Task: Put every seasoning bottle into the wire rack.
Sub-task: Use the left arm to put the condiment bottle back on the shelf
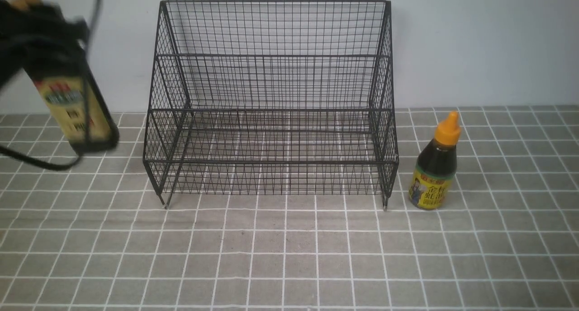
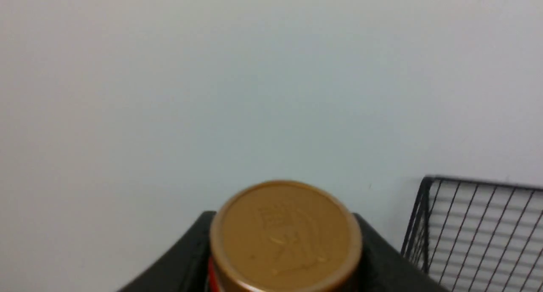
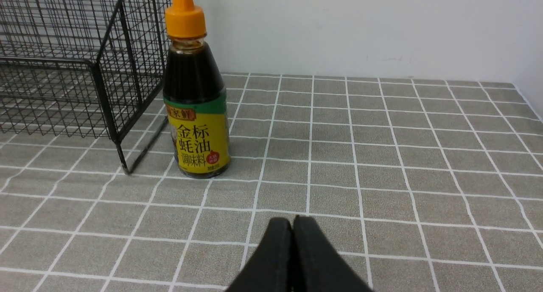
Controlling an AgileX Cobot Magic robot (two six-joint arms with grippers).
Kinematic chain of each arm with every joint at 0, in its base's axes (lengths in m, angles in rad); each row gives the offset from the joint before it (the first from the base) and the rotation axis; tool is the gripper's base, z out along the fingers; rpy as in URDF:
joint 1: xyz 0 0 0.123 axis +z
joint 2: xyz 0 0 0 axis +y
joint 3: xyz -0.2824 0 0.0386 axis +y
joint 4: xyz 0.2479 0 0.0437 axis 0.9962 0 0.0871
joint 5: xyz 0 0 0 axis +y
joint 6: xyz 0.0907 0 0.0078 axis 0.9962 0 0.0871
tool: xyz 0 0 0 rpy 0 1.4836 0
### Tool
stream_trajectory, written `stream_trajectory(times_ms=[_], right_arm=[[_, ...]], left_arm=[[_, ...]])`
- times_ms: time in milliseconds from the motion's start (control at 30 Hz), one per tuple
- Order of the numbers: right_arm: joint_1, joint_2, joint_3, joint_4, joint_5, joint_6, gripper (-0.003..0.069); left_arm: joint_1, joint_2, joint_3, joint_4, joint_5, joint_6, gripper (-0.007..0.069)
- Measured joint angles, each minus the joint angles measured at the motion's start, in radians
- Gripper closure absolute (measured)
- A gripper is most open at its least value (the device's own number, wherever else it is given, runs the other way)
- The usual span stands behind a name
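In the upper left of the front view, the left gripper (image 1: 43,37) pinches the tall dark-liquid bottle (image 1: 77,114) with a tan-green label, tilted and blurred (its gold cap (image 2: 285,237) sits between the black fingers). The large black wire-mesh two-tier rack (image 1: 271,82) fills the centre. Just right of it, the short dark-liquid bottle (image 1: 434,171) with an orange nozzle cap and yellow label stands upright on the grey tiled surface (image 1: 289,256). The right gripper (image 3: 292,245) has its jaws pressed together, holding nothing.
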Motion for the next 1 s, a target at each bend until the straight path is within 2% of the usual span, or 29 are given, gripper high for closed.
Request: stream_trajectory(times_ms=[200,433,567,1000], right_arm=[[0.0,0.0,0.0,0.0,0.0,0.0,0.0673],[0.0,0.0,0.0,0.002,0.0,0.0,0.0673],[0.0,0.0,0.0,0.002,0.0,0.0,0.0673],[0.0,0.0,0.0,0.002,0.0,0.0,0.0673]], left_arm=[[-0.035,-0.094,-0.05,0.003,0.035,0.001,0.0313],[-0.205,-0.098,-0.159,0.004,0.038,0.0,0.0313],[-0.256,-0.039,-0.212,0.004,0.038,-0.002,0.0313],[-0.279,0.211,-0.316,-0.015,0.04,0.0,0.0313]])
